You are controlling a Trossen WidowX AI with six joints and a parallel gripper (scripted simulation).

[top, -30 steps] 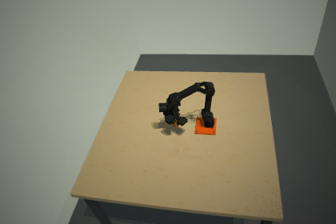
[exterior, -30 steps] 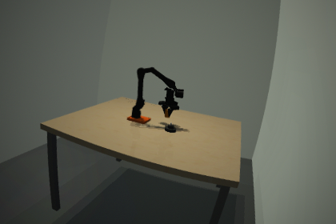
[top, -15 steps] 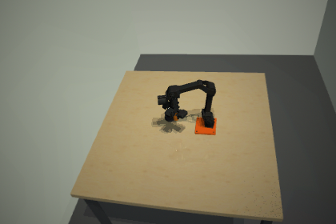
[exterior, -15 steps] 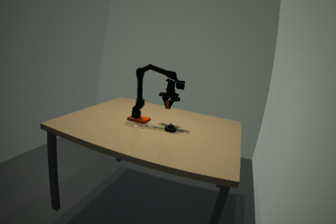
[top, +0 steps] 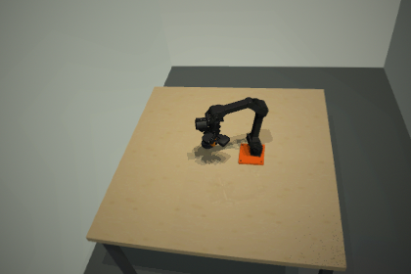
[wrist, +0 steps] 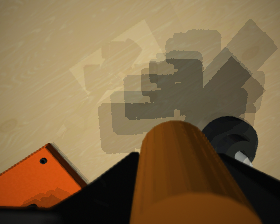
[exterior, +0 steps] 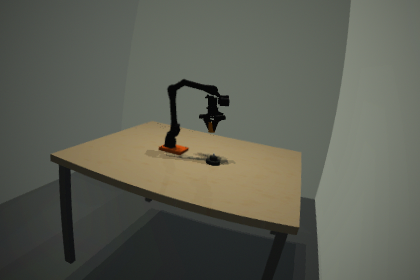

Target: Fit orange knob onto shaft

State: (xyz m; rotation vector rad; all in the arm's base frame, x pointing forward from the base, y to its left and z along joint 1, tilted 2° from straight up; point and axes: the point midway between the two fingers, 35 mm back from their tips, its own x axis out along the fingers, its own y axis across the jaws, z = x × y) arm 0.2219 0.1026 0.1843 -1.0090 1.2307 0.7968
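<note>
Gripper (top: 215, 143) (exterior: 211, 131) (wrist: 176, 160), one, black, pointing downward: fingers partly apart, closed against opposite sides of the knob, which they hold. Orange knob (top: 212, 144) (exterior: 211, 127) (wrist: 182, 170), one, roughly cylindrical: between the fingers, raised above the table and apart from the pedestal; its underside and hole are turned from sight, so the direction of the flat cannot be told. Round pedestal (exterior: 213, 162) (wrist: 227, 127), one, dark: on the table below the gripper, showing just beside the knob's outline in the wrist view; in the top view it cannot be made out. D-shaped shaft (wrist: 243, 158), one, pale silver: borne by the pedestal, below the fingers, partly covered by the gripper in the wrist view, and without the knob on it. Arm (top: 237, 107) (exterior: 197, 85), one, black, jointed: arched above the gripper and down to its mount. Base plate (top: 244, 160) (exterior: 183, 149) (wrist: 30, 175), one, orange, with screw holes: lower than the gripper and to one side, bearing the arm's foot. Table (top: 196, 209) (exterior: 250, 184) (wrist: 30, 90), one, wood-toned top: beneath the gripper, carrying plate and pedestal, with overlapping shadows under the held knob.
</note>
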